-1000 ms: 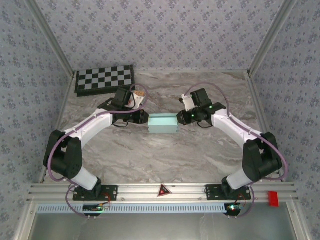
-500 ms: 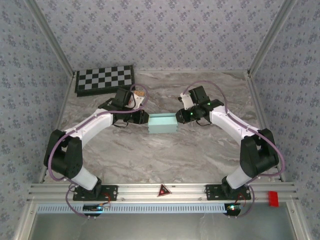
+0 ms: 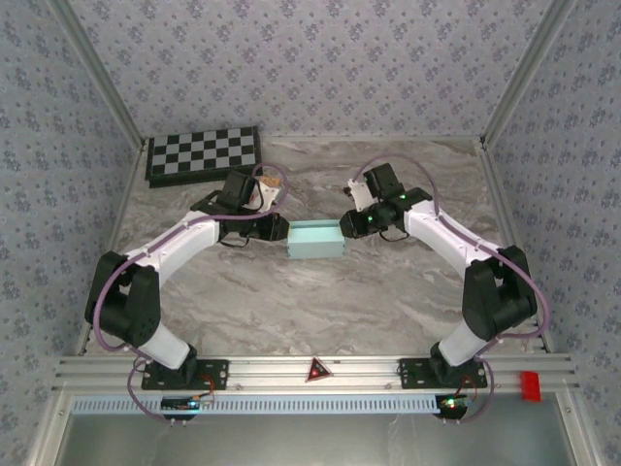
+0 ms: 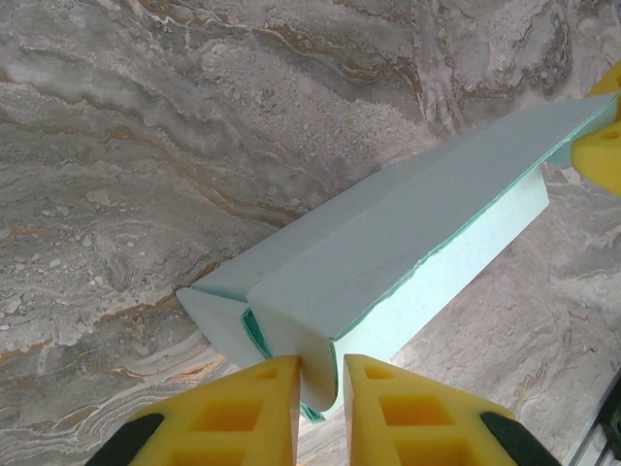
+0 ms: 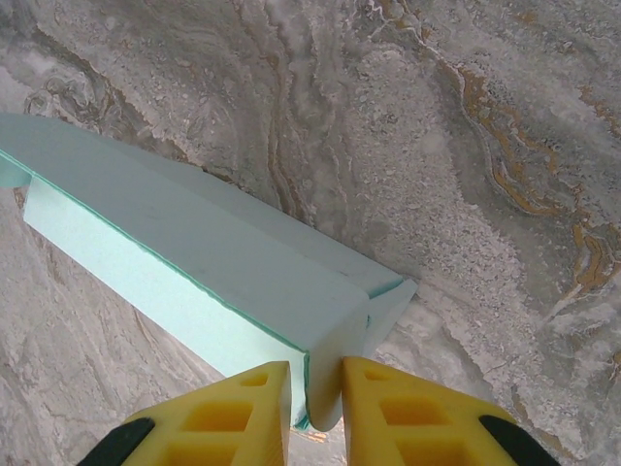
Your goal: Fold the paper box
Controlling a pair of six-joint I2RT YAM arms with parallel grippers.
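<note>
Meanwhile, over the last second, we saw the right arm draw its elbow in and carry its wrist a little toward the far left, while the left arm held its pose; the paper box (image 3: pixel 313 239) moved only a touch toward the left arm and kept its shape. We judged this to be a small squaring-up push along the length of the box rather than a new fold, which would suggest that the folding was nearly done and that the ends were being pressed home. The box was held up above the marble table (image 3: pixel 291 301) near its middle, stretched between the two grippers and well apart from the checkerboard (image 3: pixel 203 153) at the far left corner. The left gripper (image 4: pixel 320 361) had its yellow fingers drawn close together, pinching the rounded card edge at the left end. The right gripper (image 5: pixel 316 367) likewise straddled the end edge at the right, its fingers narrowly set with card filling the gap between them, though we could not tell how firmly it bit. The box looked like a long, closed, pale cyan carton of thin card, with a lighter front wall, a top seam running lengthwise, and tucked end flaps whose darker green cut edges showed at both ends; the left end flap bulged slightly instead of lying flat.
</note>
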